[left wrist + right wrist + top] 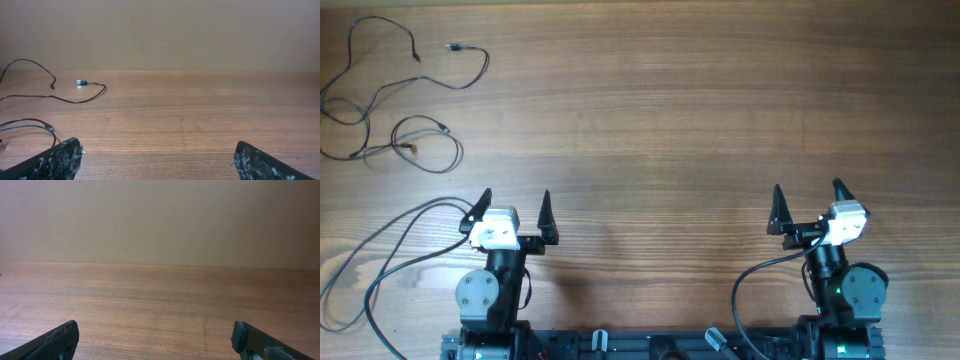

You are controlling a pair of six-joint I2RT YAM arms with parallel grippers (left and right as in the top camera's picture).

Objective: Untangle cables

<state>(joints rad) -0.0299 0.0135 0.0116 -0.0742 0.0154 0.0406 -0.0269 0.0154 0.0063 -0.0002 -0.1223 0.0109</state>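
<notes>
Left end effector and right end effector wide; cables loose on table.

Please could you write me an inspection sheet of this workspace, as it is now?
Surface: wooden table, brown grain.
Job's things: thin black cables, loose strands at the far left, some crossing.
Clutter: nothing seen.
Grippers: left gripper and right gripper both open, empty, well apart from the thin black cables.
Cables: thicker arm cables loop on the table beside the left arm.
Surroundings: plain beige wall behind the table.
</notes>
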